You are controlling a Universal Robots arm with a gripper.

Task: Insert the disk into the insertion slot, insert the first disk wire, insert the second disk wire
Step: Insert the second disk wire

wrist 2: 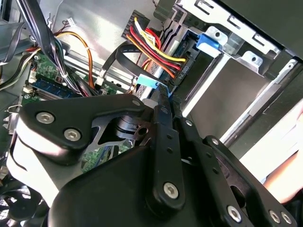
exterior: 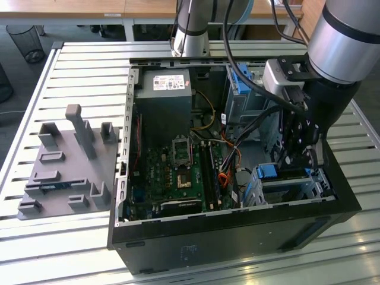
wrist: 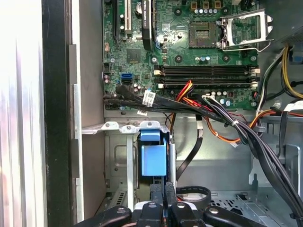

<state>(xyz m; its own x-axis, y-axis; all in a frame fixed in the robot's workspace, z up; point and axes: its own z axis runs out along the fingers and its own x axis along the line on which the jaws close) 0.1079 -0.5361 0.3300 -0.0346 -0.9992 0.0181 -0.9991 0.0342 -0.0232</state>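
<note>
So we find the insertion slot (exterior: 292, 191) in the near corner of the case on the exterior view's right. It's a low silver sheet-metal cage with perforated sides. The disk (exterior: 268, 172) seems to be sitting in it. What we can make out is the bright blue carrier end, poking out at the cage's mouth on the motherboard side. We can't tell if it's fully seated. In the second wrist view, a flat black disk wire (wrist 2: 110, 60) ends in a light-blue plug (wrist 2: 147, 81) close to that end.
</note>
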